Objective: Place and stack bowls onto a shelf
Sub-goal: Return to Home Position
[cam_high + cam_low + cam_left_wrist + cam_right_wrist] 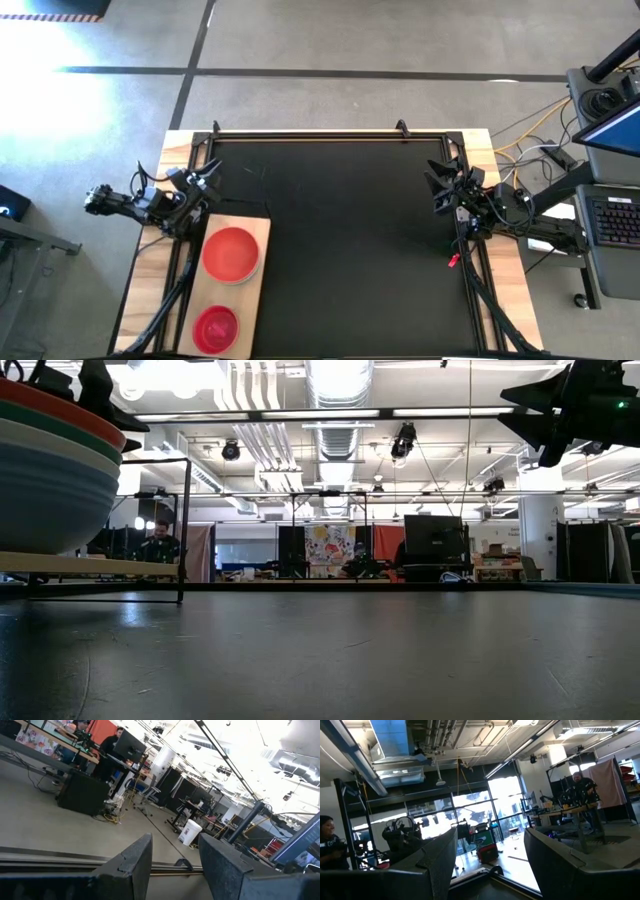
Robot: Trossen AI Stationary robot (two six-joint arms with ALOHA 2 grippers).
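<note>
The light wooden shelf [255, 232] lies at the table's near left. On it stand two stacks of bowls: a larger one topped by a red bowl [231, 254] and a smaller one topped by a magenta-red bowl [215, 328]. The low view shows one stack [45, 470] from the side, red on top with teal, white and blue-grey rims below, resting on the board [70, 565]. My left gripper [212, 172] is open and empty above the table's left edge, just beyond the shelf. My right gripper [432, 182] is open and empty at the right edge.
A black tabletop [350, 240] lies between the arms, with a black frame rail [330, 133] along its far edge. Cables and a red clip [453, 260] lie by the right arm's base. People and desks show in the room beyond.
</note>
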